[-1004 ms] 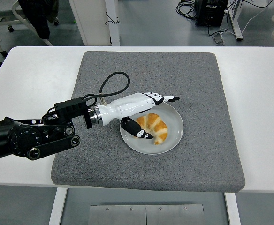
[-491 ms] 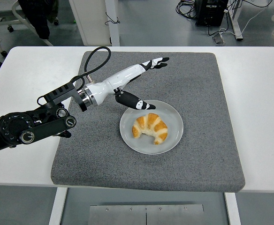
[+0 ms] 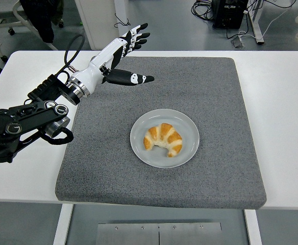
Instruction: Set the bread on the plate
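Grey foam mat point(image 3: 113, 153) covered the middle of the white table point(image 3: 276, 102), and a pale round plate point(image 3: 189, 149) sat on it slightly right of centre. On the plate lay the bread point(image 3: 164, 139), a golden croissant curved like a crescent, resting wholly inside the rim and touched by nothing. The left hand point(image 3: 119, 56) was raised above the mat's far left corner, well apart from the plate. Its 4 fingers point(image 3: 139, 34) were spread wide and pointed up and away toward the far edge, while the thumb point(image 3: 131, 78) stuck out to the right over the mat; the hand held nothing. The black left arm point(image 3: 21, 125) reached in from the left edge over the table, with a black cable point(image 3: 72, 46) looping up behind the white wrist. No right hand showed in the head view.
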Robot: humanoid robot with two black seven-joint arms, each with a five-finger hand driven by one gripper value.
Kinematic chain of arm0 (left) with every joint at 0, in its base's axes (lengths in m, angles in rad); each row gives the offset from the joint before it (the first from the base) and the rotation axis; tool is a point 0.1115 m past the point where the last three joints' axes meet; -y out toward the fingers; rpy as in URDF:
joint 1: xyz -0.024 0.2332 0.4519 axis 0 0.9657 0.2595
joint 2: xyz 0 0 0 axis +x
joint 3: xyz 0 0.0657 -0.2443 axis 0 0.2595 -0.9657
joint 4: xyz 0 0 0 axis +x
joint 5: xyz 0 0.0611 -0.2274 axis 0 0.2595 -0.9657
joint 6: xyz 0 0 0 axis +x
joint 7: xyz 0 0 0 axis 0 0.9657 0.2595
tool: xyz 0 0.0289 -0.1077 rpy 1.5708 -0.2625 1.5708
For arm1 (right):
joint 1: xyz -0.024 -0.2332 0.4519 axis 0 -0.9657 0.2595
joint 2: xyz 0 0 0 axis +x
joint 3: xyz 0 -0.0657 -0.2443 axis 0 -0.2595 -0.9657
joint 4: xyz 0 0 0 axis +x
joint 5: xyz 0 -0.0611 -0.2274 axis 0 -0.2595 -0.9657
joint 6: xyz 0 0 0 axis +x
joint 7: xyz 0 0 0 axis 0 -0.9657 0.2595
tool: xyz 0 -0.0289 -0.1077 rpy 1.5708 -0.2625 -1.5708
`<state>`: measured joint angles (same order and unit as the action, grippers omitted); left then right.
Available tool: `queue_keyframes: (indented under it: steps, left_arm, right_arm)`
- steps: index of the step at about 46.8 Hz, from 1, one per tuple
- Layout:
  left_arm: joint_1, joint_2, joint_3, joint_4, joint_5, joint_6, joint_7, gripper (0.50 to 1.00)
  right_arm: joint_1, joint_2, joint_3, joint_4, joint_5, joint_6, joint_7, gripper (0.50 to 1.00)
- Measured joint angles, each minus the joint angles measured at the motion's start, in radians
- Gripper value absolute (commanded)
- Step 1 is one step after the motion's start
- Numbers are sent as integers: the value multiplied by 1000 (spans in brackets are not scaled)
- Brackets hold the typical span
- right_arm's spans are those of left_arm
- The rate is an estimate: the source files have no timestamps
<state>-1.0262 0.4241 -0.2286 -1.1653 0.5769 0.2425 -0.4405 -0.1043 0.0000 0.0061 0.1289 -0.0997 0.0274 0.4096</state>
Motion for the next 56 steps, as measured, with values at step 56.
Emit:
queue_keyframes:
  steps: [56]
  left_arm:
    - [88, -165, -304, 419, -425, -182, 6, 972]
  right_arm:
    - [0, 0, 0, 2, 0, 1, 0, 1000]
